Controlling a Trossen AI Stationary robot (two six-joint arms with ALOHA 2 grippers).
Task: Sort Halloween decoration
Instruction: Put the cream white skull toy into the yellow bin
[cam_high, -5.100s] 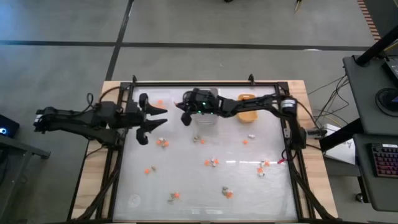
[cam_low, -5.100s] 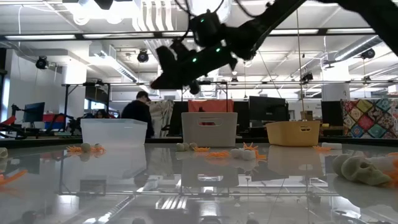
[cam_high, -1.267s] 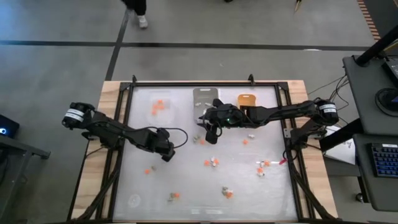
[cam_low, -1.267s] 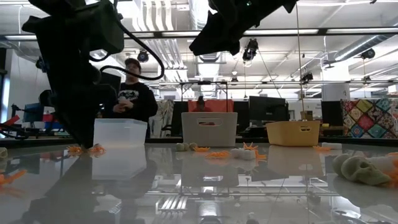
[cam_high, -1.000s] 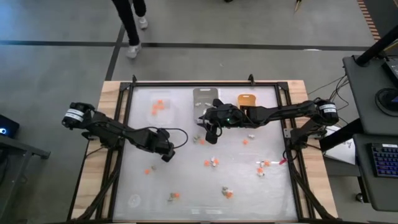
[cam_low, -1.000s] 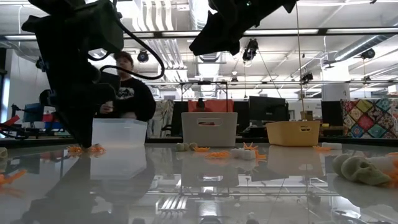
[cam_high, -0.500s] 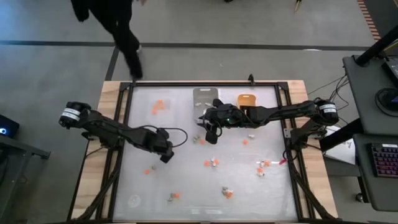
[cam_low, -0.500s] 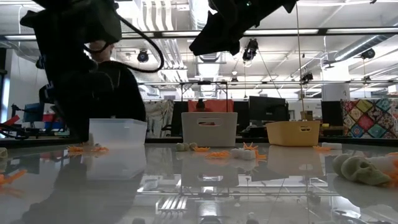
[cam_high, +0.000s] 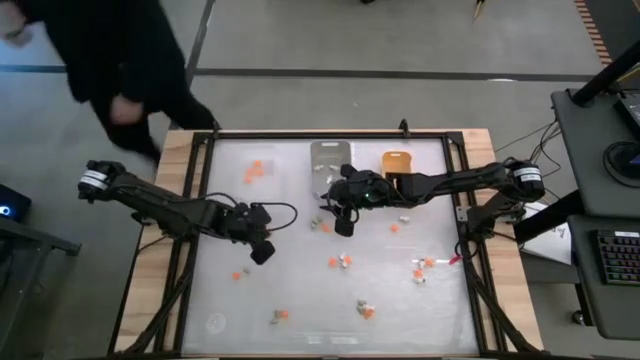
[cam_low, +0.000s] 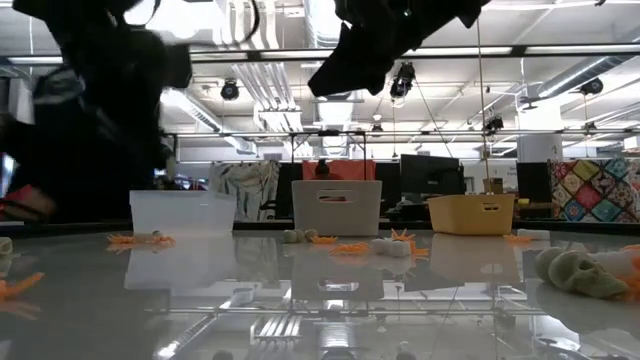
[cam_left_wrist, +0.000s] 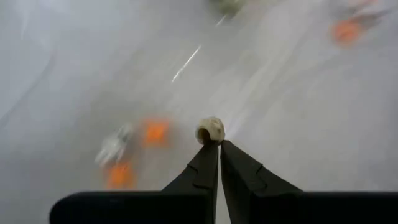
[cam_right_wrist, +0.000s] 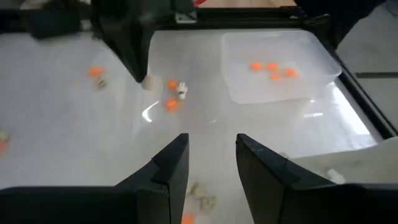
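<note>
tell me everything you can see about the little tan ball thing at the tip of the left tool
The small round tan trinket looks like a tiny skull or bead, pale beige with darker dimples on its face. It sits right at the tips of the left tool, whose two dark fingers are shut together, pinching its lower edge. It appears lifted just above the white tabletop. Blurred orange and grey trinkets lie beyond it, apart from it.

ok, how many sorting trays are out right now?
3, in a row at the far side of the low view: clear tray on the left, grey tray in the middle, orange-yellow tray on the right. None appears hidden.
</note>
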